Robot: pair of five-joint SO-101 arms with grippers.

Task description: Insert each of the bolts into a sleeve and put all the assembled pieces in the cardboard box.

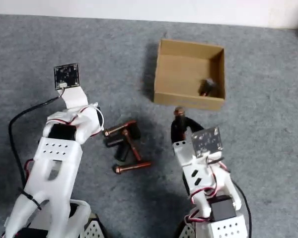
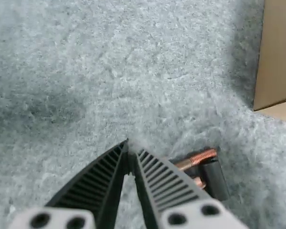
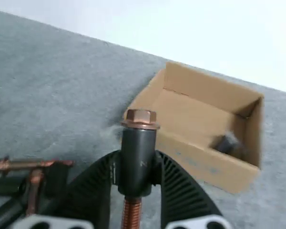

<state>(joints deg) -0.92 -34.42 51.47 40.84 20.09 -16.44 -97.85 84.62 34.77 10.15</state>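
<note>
Currently right gripper [image 3: 136, 160] clamps a bolted sleeve [image 3: 137, 143] at six o'clock of the box [image 1: 187, 101]; left gripper [image 2: 131, 153], closed and empty, sits at nine o'clock of loose bolts [image 1: 131, 145].

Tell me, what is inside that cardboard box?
One dark piece lies inside the cardboard box, near a corner. It looks like a sleeve; whether a bolt sits in it is too blurred to tell. Its near wall hides a strip of floor.
</note>
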